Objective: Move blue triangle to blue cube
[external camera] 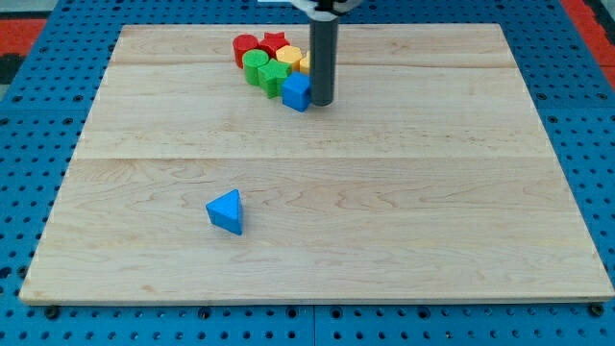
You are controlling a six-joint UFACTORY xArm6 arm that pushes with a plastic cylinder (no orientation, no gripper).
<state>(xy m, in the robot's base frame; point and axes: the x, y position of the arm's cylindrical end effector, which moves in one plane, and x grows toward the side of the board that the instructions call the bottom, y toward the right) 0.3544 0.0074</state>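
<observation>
My tip (321, 102) rests on the counter (404, 192), a pale wooden board of glued planks with visible grain, lying on a blue perforated surface (29, 144). No container shows; all the blocks lie bare on the wood. The arm has no fingers, so there is nothing to be open or closed: only a straight dark matte rod (321, 58) coming down from the view's top and ending in my tip.

The blue triangle (227, 211) lies well apart from my tip, far toward the view's bottom and to the view's left of it, alone on open wood. It is a solid wedge with a smooth, lighter top face and darker sides.

The blue cube (296, 91) sits just to the view's left of my tip, touching the rod or very nearly; I cannot tell which. Beyond the cube, toward the view's upper left of my tip, a tight cluster is packed together: a red cylinder (246, 48), a red star-like block (275, 42), a green cylinder (255, 65), a second green block (273, 76) of unclear shape, and two yellow blocks (291, 58), one partly hidden by the rod
</observation>
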